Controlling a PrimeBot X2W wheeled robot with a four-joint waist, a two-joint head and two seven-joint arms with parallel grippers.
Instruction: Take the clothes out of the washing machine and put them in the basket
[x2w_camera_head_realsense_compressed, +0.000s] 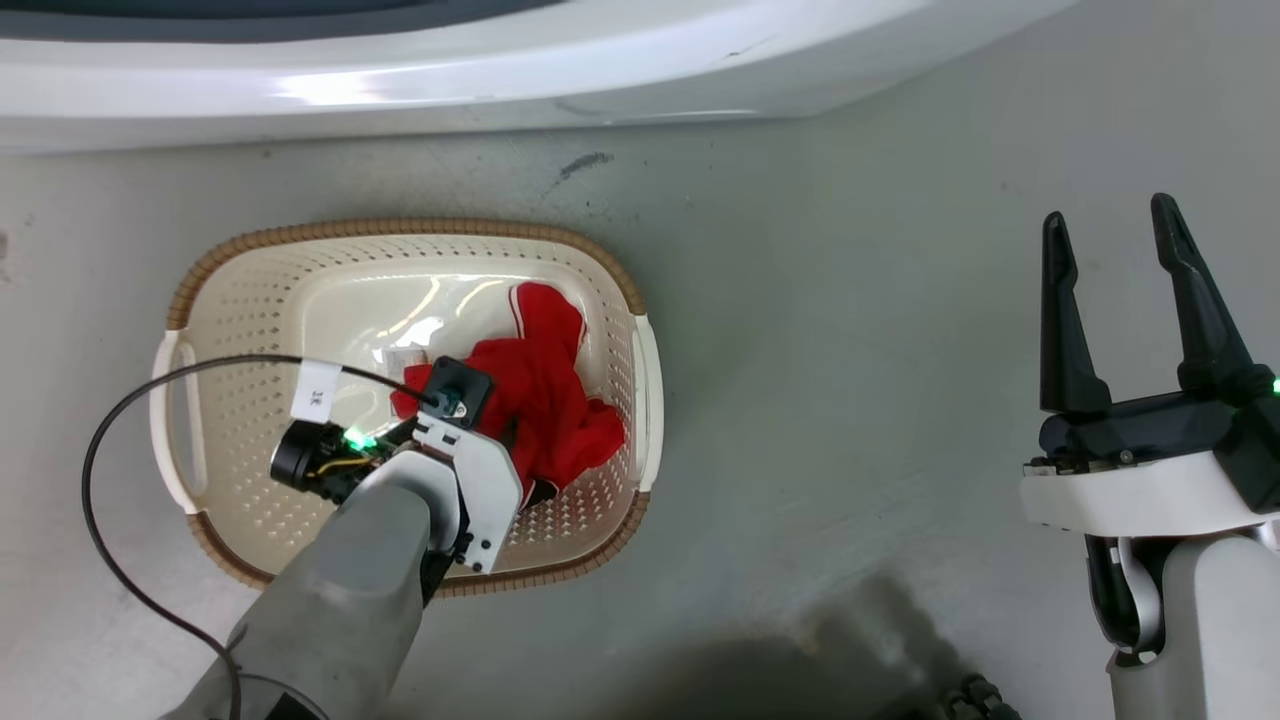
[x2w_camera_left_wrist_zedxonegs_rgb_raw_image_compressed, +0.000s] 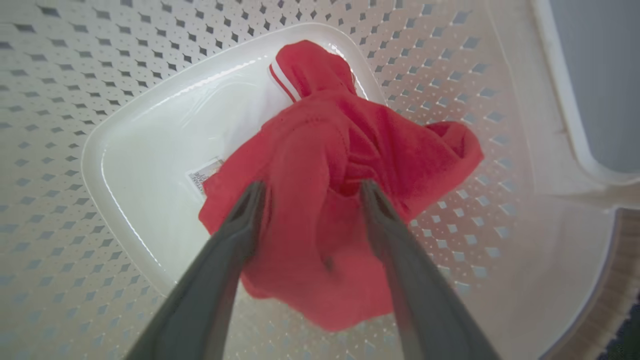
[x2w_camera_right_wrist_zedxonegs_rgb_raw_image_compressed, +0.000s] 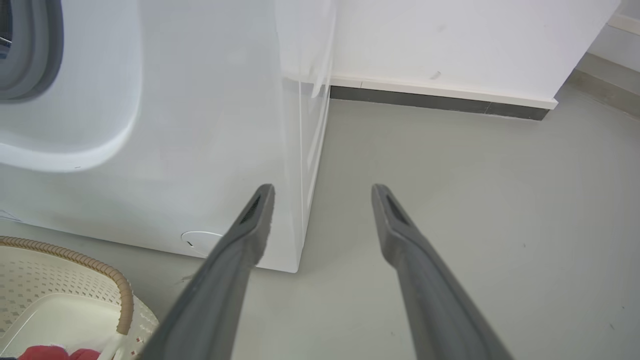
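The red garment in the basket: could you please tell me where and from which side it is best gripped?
Probably the raised, bunched fold in the middle of the red garment, from straight above: it humps up off the floor of the basket, and the open fingers of the left gripper straddle it.

Left tool, right tool: jaws apart.
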